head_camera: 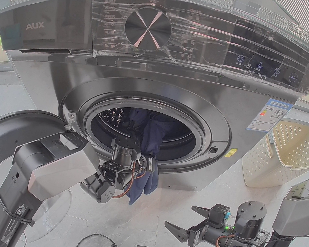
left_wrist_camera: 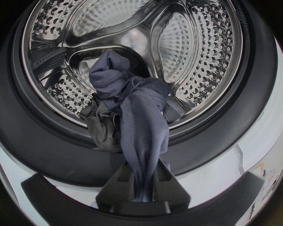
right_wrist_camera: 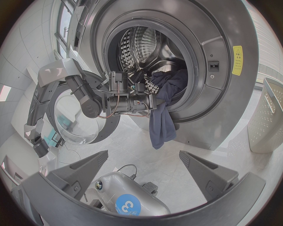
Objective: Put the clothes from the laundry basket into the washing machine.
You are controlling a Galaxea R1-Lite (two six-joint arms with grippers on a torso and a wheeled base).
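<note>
The left gripper (left_wrist_camera: 143, 179) is pinching a navy garment (left_wrist_camera: 144, 123) between closed fingers in front of the open washing machine (head_camera: 203, 110). Part of the garment is lying inside the drum (left_wrist_camera: 188, 59); the rest is hanging outside. The right gripper (right_wrist_camera: 143, 154) is hovering wide open and empty above the floor (right_wrist_camera: 165, 173). The laundry basket (head_camera: 262, 163) is looking empty, and this is not the last piece.
</note>
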